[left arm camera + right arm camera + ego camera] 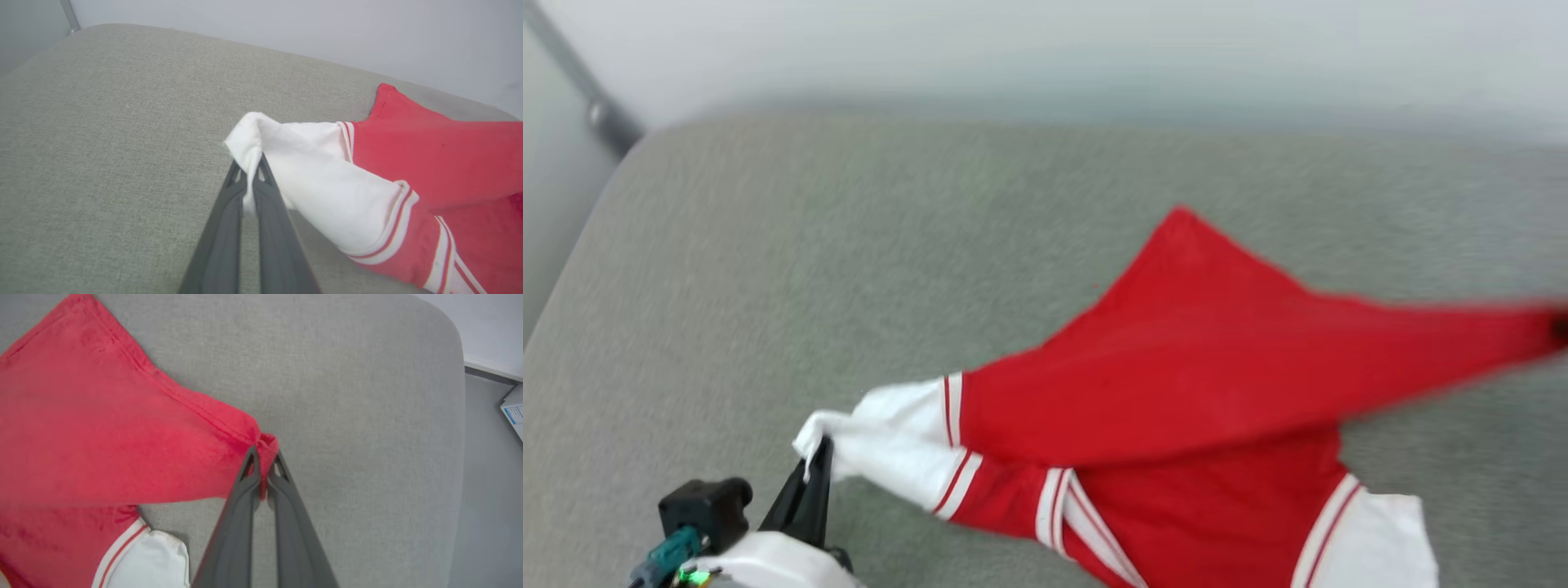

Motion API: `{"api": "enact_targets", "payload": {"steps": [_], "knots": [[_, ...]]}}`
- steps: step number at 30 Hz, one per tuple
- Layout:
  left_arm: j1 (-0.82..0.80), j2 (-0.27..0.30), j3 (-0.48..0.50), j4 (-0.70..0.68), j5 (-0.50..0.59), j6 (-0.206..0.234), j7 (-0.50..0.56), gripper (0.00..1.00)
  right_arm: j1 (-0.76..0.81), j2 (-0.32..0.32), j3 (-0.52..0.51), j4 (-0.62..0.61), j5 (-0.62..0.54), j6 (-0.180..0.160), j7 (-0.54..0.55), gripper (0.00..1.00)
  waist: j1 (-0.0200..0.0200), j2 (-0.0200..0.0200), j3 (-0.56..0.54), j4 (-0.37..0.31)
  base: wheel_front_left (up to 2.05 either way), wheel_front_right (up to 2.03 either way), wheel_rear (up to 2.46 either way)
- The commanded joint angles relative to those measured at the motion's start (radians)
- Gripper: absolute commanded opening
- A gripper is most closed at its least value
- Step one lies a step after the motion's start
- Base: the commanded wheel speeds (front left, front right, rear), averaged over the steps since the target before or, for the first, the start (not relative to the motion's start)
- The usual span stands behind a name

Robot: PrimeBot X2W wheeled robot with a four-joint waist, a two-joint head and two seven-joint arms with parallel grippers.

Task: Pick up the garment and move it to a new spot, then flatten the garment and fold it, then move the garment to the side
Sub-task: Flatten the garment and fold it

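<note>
The left pincer (250, 169) pinches the shirt (1176, 367) by a white sleeve, the right pincer (264, 465) by a red corner. It's stretched btwn them; flattening, fold & move aside not done yet.

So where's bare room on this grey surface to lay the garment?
Bare: the grey surface left of and beyond the garment, up to its far edge. Crowded: near right, where the garment stretches between the left gripper and right gripper.

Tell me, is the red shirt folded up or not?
Not folded. The shirt is stretched and twisted over the grey cushion: left fingers pinch a white sleeve, right fingers pinch a red corner.
</note>
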Motion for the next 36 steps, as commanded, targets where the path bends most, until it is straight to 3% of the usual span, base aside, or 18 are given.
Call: {"api": "enact_targets", "payload": {"steps": [1,7,13,14,15,16,17,20,30,36], "knots": [[0.029,0.009,0.006,-0.007,-0.007,0.012,0.008,0.0,0.113,-0.013,-0.007,-0.031,0.008,-0.001,0.023,0.0,0.0001,0.0,-0.1,-0.093,0.0,0.0,0.0],[0.092,0.03,0.019,-0.027,-0.027,0.045,0.034,0.0,0.456,0.039,-0.079,-0.106,0.052,-0.001,0.056,0.0,0.0001,0.0,-0.148,-0.153,0.0,0.0,0.0],[0.116,0.048,0.029,-0.039,-0.039,0.062,0.058,0.0,0.68,0.149,-0.103,-0.103,0.075,-0.001,0.036,0.0,0.0001,0.0,-0.147,-0.186,0.0,0.0,0.0],[0.12,0.05,0.031,-0.04,-0.039,0.065,0.06,0.0,0.698,0.173,-0.107,-0.098,0.081,-0.001,0.028,0.1,0.0001,0.0,-0.145,-0.19,0.0,0.0,0.0],[0.122,0.053,0.033,-0.042,-0.04,0.069,0.062,0.0,0.71,0.197,-0.109,-0.098,0.094,-0.001,0.016,0.5,0.0001,0.0,-0.141,-0.194,0.0,0.0,0.0],[0.122,0.053,0.033,-0.042,-0.04,0.069,0.062,0.0,0.71,0.197,-0.109,-0.098,0.094,-0.001,0.016,0.5,0.0001,0.0,-0.141,-0.194,0.0,0.0,0.0],[0.124,0.055,0.035,-0.044,-0.042,0.071,0.066,0.0,0.71,0.21,-0.113,-0.104,0.099,-0.001,-0.009,1.0,0.0001,0.0,-0.139,-0.197,0.0,0.0,0.0],[0.124,0.059,0.037,-0.05,-0.044,0.078,0.071,0.0,0.696,0.225,-0.105,-0.122,0.103,-0.001,-0.093,1.0,0.0001,0.0,-0.129,-0.205,0.0,0.0,0.0],[0.074,0.068,0.033,-0.077,-0.027,0.082,0.082,0.0,0.479,0.185,-0.06,-0.13,0.1,-0.001,-0.47,1.0,0.0001,0.0,-0.05,-0.189,0.0,0.0,0.0],[0.017,0.053,0.017,-0.085,-0.011,0.071,0.078,0.0,0.315,0.174,0.009,-0.1,0.101,-0.001,-0.535,1.0,0.0001,0.0,0.019,-0.152,0.0,0.0,0.0]]}}
